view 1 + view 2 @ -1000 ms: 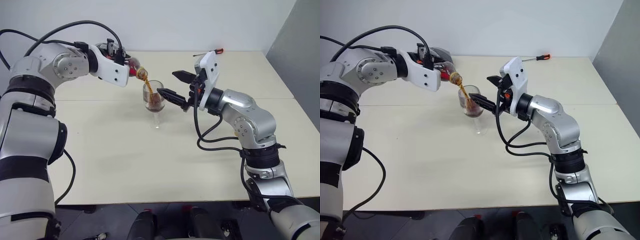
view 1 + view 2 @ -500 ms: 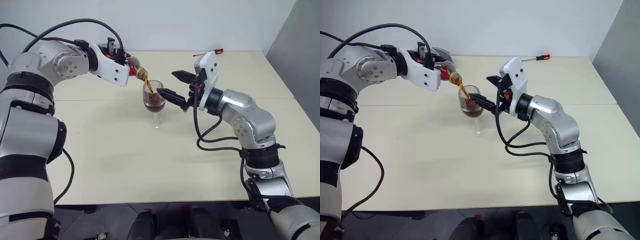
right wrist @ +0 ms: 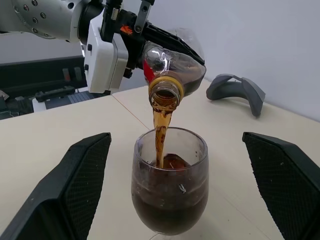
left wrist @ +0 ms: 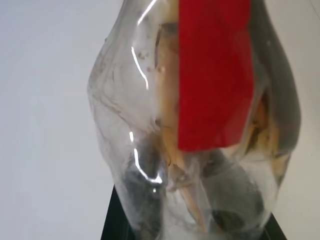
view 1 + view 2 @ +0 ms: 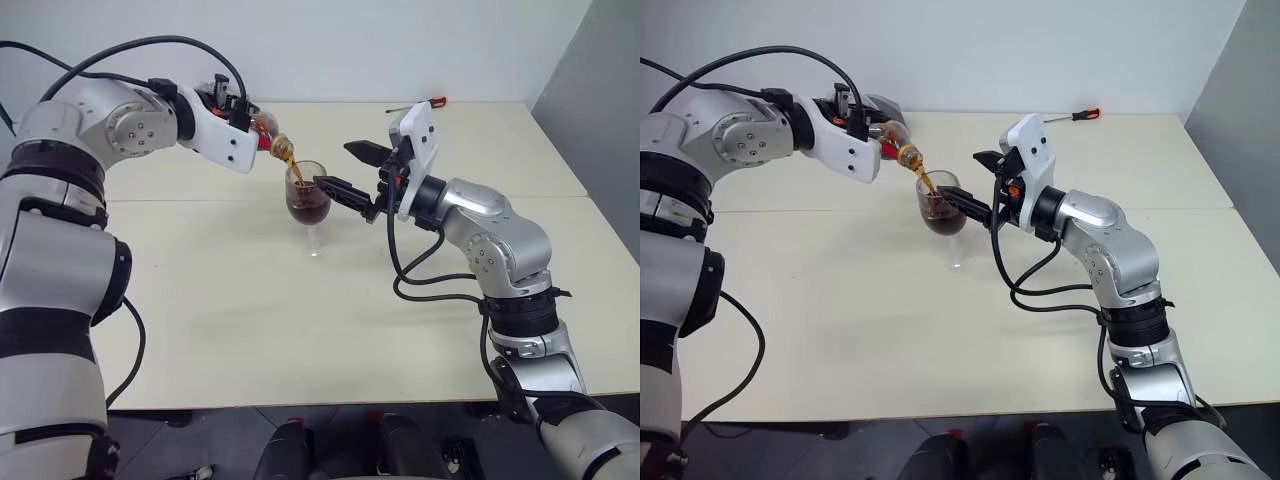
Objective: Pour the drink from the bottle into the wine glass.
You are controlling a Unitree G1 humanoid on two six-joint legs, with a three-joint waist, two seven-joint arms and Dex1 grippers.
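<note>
- The left gripper has its jaws pinching the bottle, holding it tipped over the desk with the neck pointing down and to the right.
- The bottle's mouth sits just above the far-left edge of the wine glass, close to the rim but not touching it.
- A thin stream of the drink runs from the mouth into the bowl; dark reddish-brown liquid fills the lower part of the bowl.
- In the left wrist view the bottle's clear body and its red label sit close to the camera, with only traces of liquid on the inside wall.
- The wine glass stands upright on its foot at the middle of the desk, towards the far side.
- The right gripper has its jaws spread wide on either side of the bowl, one finger on each flank, both apart from the glass.
- A red-handled tool lies at the far edge of the desk, well apart from the glass.
- A grey curved object rests on the desk behind the bottle.
</note>
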